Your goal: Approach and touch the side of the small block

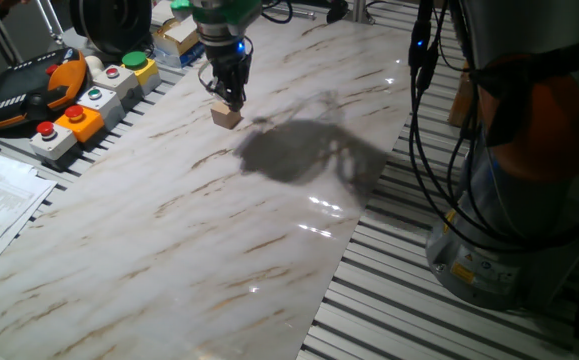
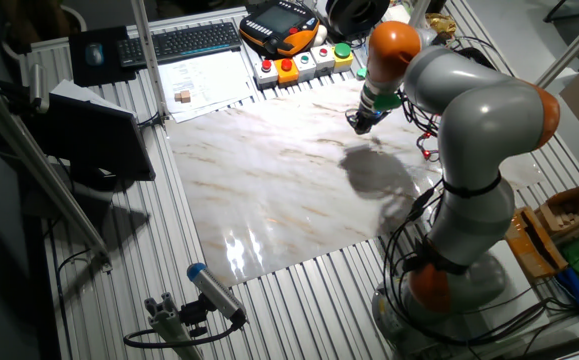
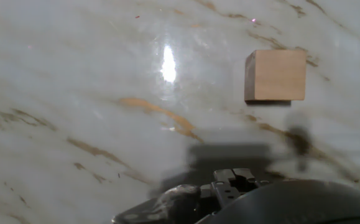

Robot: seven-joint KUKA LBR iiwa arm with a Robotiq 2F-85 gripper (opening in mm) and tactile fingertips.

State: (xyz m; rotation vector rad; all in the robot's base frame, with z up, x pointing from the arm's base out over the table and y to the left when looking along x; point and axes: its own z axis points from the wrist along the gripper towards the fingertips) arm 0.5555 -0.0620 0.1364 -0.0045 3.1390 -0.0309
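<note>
hand (image 3: pixel 232 180) low in hand view, small block (image 3: pixel 275 75) flat, edges square-on

The small block (image 1: pixel 226 116) is plain light tan, with one side a shade darker in the hand view. The tabletop (image 1: pixel 169 230) is white marble-patterned — streaked with thin brown and ochre veins. At the far left, grey button boxes (image 1: pixel 94 98) carry red and green caps. The arm (image 2: pixel 469 110) is grey with orange joints — its gripper (image 1: pixel 229 88) black.
</note>
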